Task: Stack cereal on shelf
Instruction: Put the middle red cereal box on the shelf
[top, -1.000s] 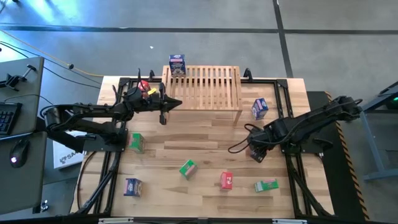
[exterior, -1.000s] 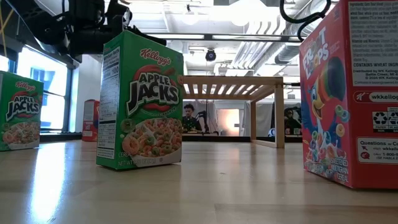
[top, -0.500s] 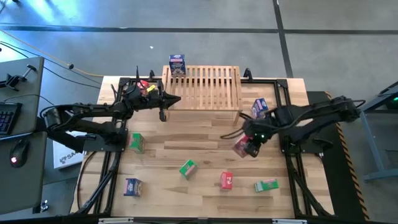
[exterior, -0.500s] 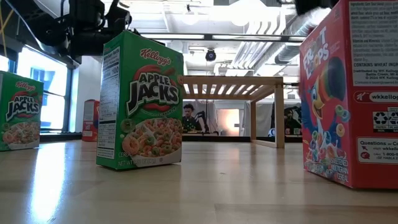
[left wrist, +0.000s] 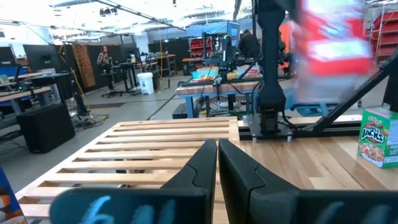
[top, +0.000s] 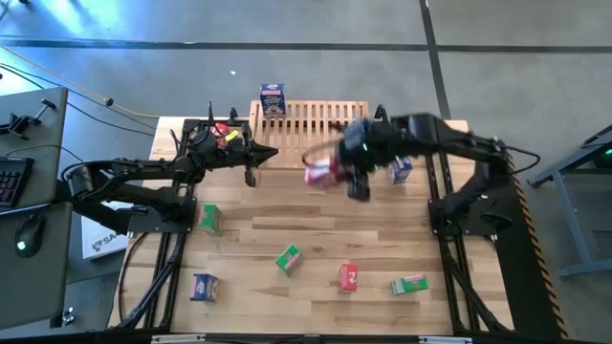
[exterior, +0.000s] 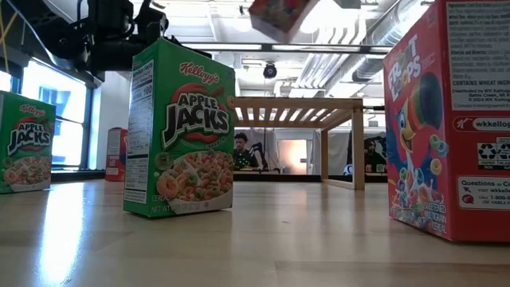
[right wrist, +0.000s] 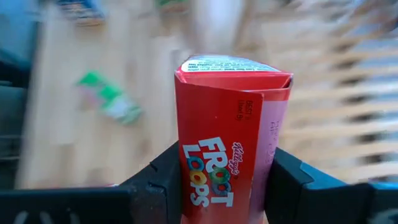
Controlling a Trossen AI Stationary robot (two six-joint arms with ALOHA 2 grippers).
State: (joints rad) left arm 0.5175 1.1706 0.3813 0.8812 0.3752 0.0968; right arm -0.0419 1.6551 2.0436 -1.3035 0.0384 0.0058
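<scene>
High view: the right arm's fingers [top: 337, 172], clamped on a red cereal box [top: 320, 173], have swung up from the counter [top: 316, 220] to the front edge of the shelf [top: 311, 129], so placing looks next. Left arm's fingers [top: 251, 178], pressed together, wait by the shelf's left end.

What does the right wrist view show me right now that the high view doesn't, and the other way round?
Only the right wrist view shows the grip up close: the right hand has its fingers clamped on both sides of a red Froot Loops box, print readable.

Only the high view shows the layout: that box is carried just in front of the shelf, a blue box stands at the shelf's back left corner, the left hand is shut near its left end, and other boxes lie scattered on the table.

Both show the red box held and the shelf's slats.
</scene>
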